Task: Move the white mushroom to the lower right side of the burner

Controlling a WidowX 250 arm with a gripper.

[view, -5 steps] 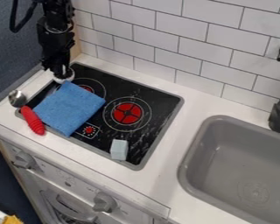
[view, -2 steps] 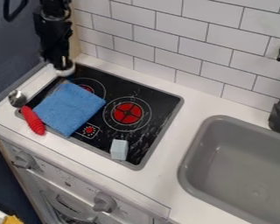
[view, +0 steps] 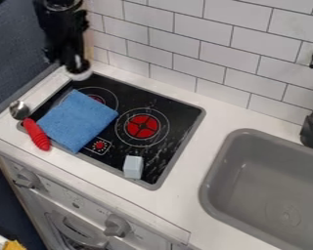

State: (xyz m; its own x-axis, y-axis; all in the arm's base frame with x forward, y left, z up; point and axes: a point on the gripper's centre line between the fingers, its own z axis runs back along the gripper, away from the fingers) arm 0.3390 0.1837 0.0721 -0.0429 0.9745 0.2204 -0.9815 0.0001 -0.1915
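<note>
Well, in the camera view the round white toy mushroom is sitting directly below the black two-finger claw, at its tips, so the claw seems to be clamping it. Both are showing at the far left corner of the black glass stovetop. How high they are hanging is hard to tell, and so is the mushroom's long axis: the pale cap is facing down and the rest is hiding in the claw. The single black robot arm is doing the work.

From the claw, the central red burner is lying to the right and nearer, so the coming move is probably calling for a diagonal carry over the stovetop, past the burner to its near right side, then a gentle lowering. The folded blue cloth is covering part of the left red burner, and a low path could be snagging it. The pale grey-blue block is standing by the near edge, close enough to be nudged.

Beside the cloth, a red ribbed handle and a silver metal spoon bowl are resting at the left. The white table is framing the stovetop, the grey sink is filling its right side, and a white tiled wall is rising behind.
</note>
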